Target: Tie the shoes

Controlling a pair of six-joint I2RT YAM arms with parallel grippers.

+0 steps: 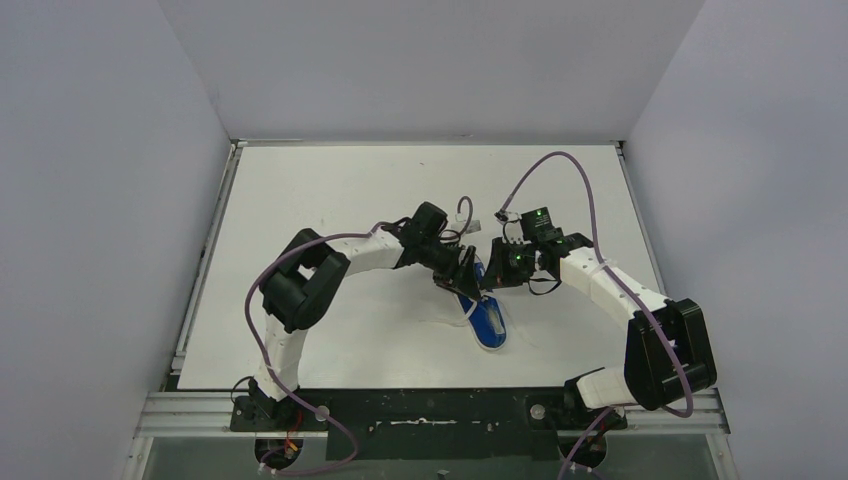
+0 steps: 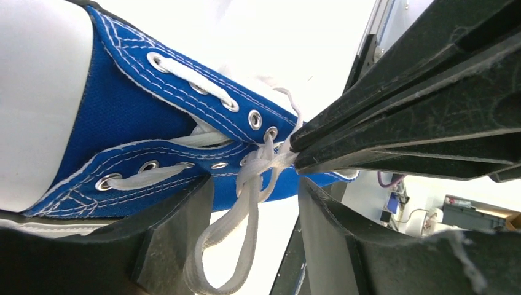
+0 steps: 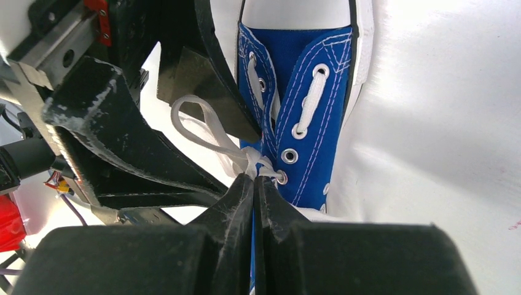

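Sneaker (image 1: 487, 320): on the table (image 1: 330, 190), near its middle.
Right gripper (image 3: 254, 181): clamped on the laces (image 2: 265, 161) at the top eyelets (image 3: 289, 157).
Left gripper (image 2: 253, 243): jaws apart around a hanging loop (image 2: 212, 273) (knot-forming, I judge).
Next: I close on that loop.

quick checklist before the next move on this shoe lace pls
1. Right hand shut on the laces at the top eyelets: ok.
2. Left hand open, ready to regrasp: ok.
3. Lace loop hanging between the left hand's fingers, ungripped: ok.
4. Shoe resting on the table: ok.
5. Bow finished: not ok, only one loose loop shows.
6. Knot tight at the eyelets: cannot tell.
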